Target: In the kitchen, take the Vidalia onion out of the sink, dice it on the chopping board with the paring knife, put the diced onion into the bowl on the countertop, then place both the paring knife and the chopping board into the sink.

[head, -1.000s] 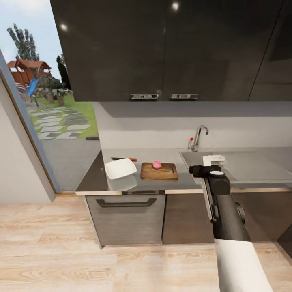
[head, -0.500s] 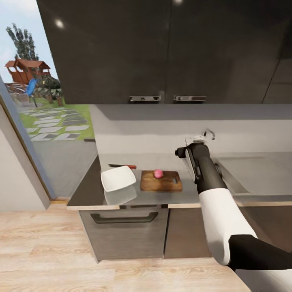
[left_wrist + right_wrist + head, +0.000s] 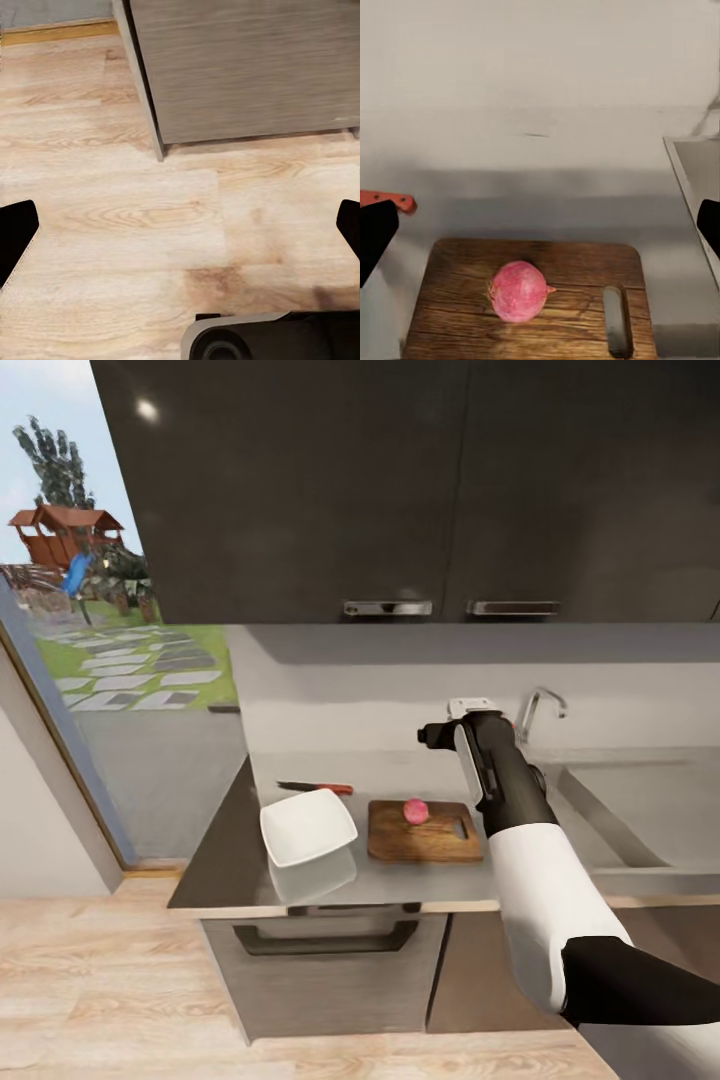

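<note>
The right pincer (image 3: pixel 452 722) sat just right of centre in the head view, raised above the worktop (image 3: pixel 230 850) at the end of a black-and-white arm that rose from the lower right corner. In its wrist view the two dark fingertips (image 3: pixel 375 236) showed at the far side edges of the frame, spread wide with nothing between them. Between those tips, low in that frame, lay the onion (image 3: pixel 518 290), a pink bulb resting on the board (image 3: pixel 457 300), left of the board's handle slot.

In the head view the onion (image 3: pixel 416 811) sat on the upper middle of the board (image 3: pixel 425 838), below and a little left of the pincer. Just left of the board stood the white bowl (image 3: pixel 308 827), tilted cornerwise, apart from it. Behind the bowl lay the knife (image 3: pixel 316 788), its red handle pointing right and its dark blade left. The sink (image 3: pixel 640 810) filled the right of the worktop, with its faucet (image 3: pixel 538 710) just right of the arm.

The left pincer (image 3: pixel 180 232) hung over the wooden floor (image 3: pixel 112 225), its dark tips at the frame's side edges, wide apart and empty, with a grey cabinet front (image 3: pixel 240 67) in the upper right.
</note>
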